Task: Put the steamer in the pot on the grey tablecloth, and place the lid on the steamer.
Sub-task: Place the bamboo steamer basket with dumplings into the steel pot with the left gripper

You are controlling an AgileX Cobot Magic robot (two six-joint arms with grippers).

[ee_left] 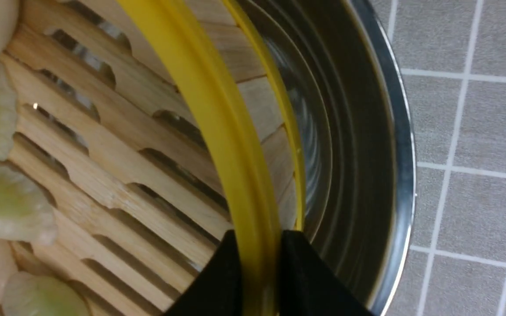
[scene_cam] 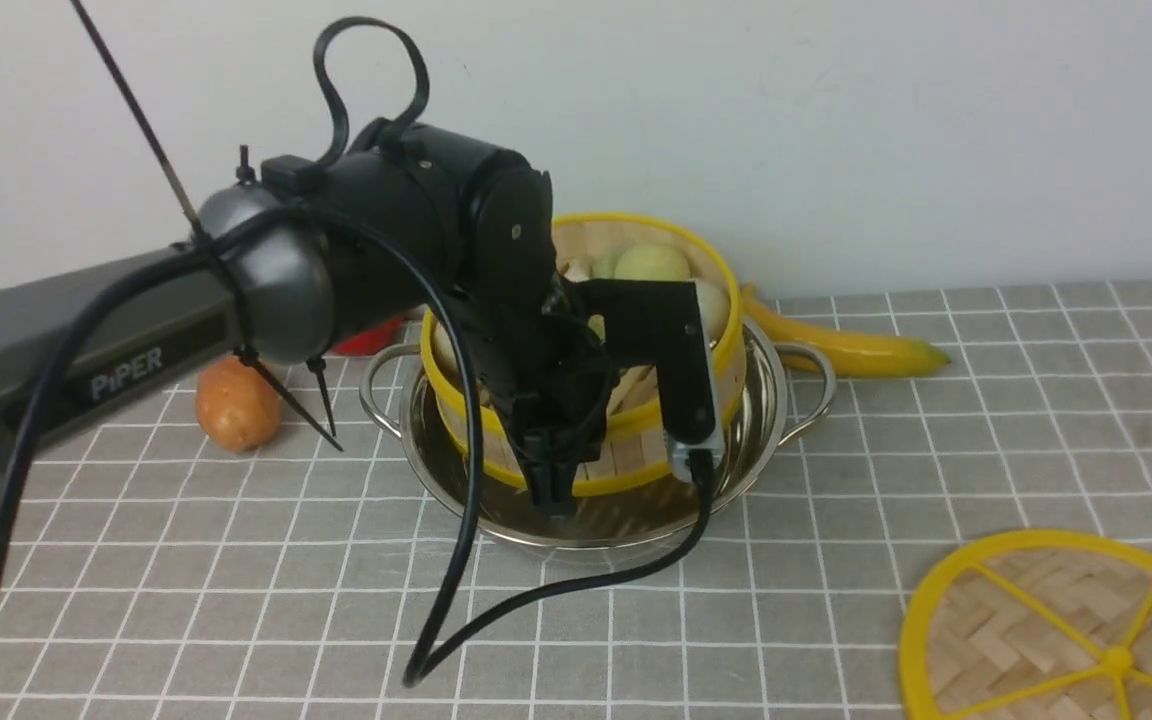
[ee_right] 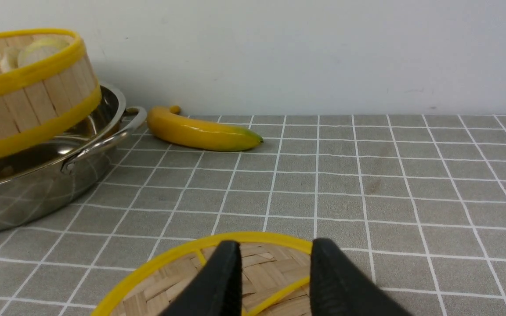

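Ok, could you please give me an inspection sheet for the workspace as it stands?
Surface: grey tablecloth, white grid, lying flat.
Job's things: steamer tilted in the pot, not seated; lid flat on the cloth.
Clutter: banana behind pot; potato; red thing behind left arm.
Grippers: left gripper shut on steamer rim; right gripper open over lid.
Cables: black cable loops onto cloth before pot.
Surroundings: white wall.

Lid half off-frame — red object obscured

At centre frame the steamer sits in the pot, banana behind at its right, lid on the tablecloth lower right.
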